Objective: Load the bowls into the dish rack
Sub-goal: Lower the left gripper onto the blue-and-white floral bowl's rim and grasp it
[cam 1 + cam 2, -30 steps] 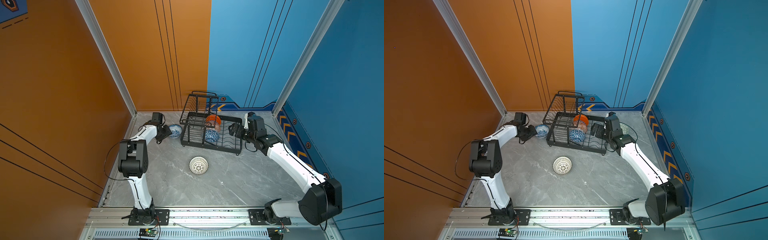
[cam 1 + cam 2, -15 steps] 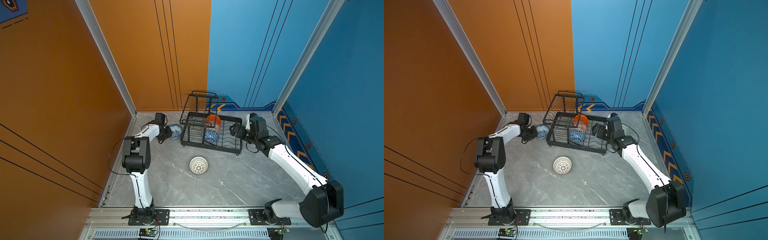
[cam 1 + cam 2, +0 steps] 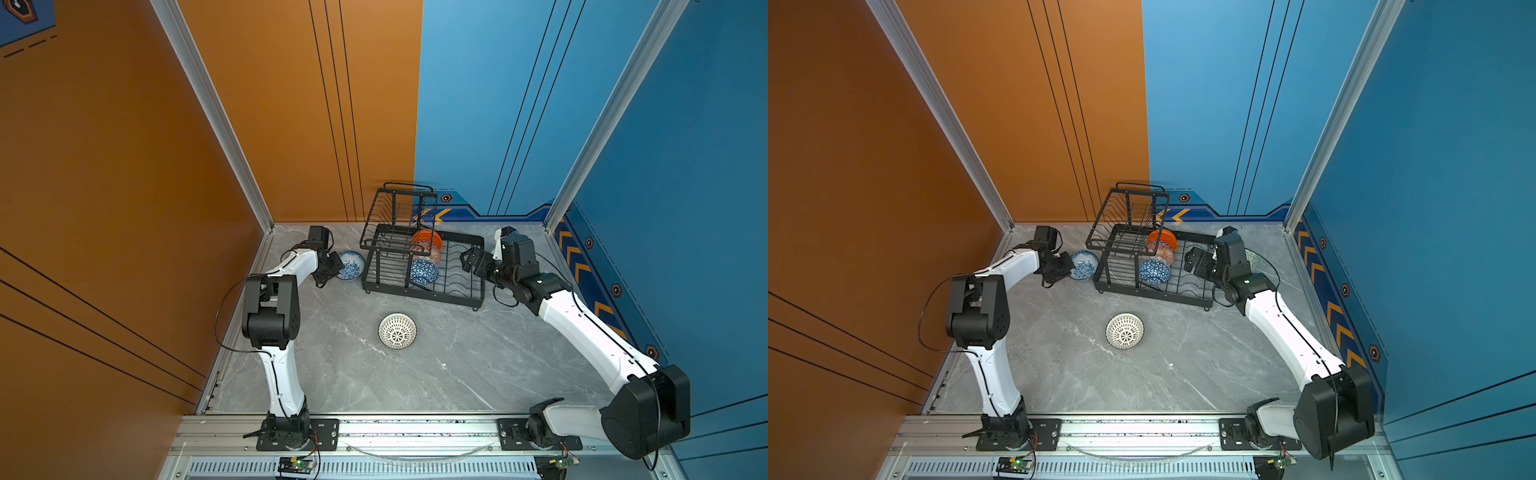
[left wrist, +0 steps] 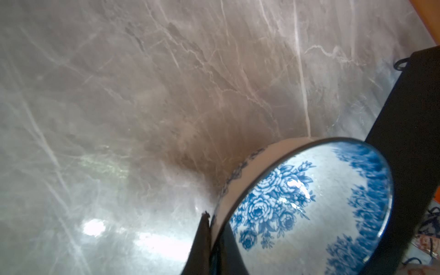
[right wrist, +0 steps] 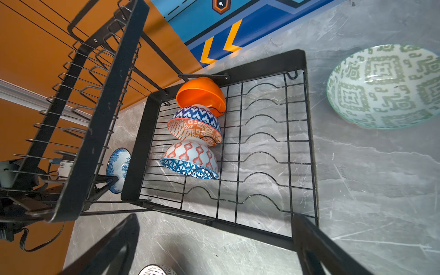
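Bowls (image 3: 424, 270): three stand on edge in dish rack (image 3: 424, 293) slots, wires propping them. Floral bowl (image 3: 352, 265) on table (image 3: 457, 374) at rack's 9 o'clock; we clench left tool (image 4: 214, 221) across its rim, ready for lift. Right tool (image 3: 470, 260) gapes, empty.

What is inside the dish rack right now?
Three bowls stand on edge in the lower slots of the dish rack: an orange bowl, an orange patterned bowl, and a blue-rimmed bowl. The upper basket shows nothing inside. The rack floor beneath that basket is partly hidden.
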### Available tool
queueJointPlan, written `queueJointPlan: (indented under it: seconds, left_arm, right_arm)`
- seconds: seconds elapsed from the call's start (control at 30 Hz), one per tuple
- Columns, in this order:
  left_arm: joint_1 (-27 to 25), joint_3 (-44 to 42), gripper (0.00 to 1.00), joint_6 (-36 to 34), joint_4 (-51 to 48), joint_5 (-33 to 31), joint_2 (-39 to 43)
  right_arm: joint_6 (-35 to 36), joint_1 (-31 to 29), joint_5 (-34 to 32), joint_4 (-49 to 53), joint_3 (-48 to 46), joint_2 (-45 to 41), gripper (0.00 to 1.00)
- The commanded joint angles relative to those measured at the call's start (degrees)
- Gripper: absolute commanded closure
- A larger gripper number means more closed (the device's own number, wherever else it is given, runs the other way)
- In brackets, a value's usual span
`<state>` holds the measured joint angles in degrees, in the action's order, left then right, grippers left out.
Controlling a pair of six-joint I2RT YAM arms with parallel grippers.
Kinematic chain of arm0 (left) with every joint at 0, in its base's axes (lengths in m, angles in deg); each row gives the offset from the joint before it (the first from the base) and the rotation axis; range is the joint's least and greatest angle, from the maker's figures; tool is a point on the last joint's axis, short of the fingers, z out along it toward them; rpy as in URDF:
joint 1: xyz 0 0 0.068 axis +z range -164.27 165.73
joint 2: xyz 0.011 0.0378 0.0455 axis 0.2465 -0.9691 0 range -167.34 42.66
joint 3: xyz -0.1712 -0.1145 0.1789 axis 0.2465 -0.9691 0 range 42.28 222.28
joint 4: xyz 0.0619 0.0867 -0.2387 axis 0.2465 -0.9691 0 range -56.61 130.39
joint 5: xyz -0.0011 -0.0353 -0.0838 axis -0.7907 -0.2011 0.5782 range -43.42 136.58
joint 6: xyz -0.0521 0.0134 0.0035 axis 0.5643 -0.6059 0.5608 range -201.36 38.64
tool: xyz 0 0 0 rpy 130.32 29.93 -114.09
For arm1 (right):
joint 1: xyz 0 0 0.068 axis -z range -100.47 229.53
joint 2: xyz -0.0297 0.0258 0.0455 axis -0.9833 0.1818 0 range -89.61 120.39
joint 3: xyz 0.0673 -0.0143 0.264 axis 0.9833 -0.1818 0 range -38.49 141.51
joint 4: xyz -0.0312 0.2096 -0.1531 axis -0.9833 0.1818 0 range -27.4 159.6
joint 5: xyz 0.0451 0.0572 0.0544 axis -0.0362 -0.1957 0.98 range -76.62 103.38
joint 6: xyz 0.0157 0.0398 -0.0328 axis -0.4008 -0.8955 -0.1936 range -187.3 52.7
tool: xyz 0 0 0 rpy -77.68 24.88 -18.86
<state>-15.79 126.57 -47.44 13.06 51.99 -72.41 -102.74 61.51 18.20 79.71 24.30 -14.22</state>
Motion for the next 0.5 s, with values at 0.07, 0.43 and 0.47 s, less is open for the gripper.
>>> queueJointPlan:
  seconds: [0.07, 0.43, 0.47]
  left_arm:
    - [3.12, -2.1, 1.0, 0.55, -0.03, -2.04, 7.95]
    - [5.3, -16.31, 1.0, 4.67, 15.97, -6.78, 27.71]
    - [5.22, -18.12, 1.0, 5.16, 20.07, -7.6, 30.05]
  right_arm:
    - [-0.17, -1.4, 0.45, 2.2, 2.75, -1.82, 0.0]
    - [-2.01, -6.06, -1.08, 4.86, 9.1, -3.15, 0.0]
    - [-2.52, -6.69, -1.2, 5.04, 10.37, -3.24, 0.0]
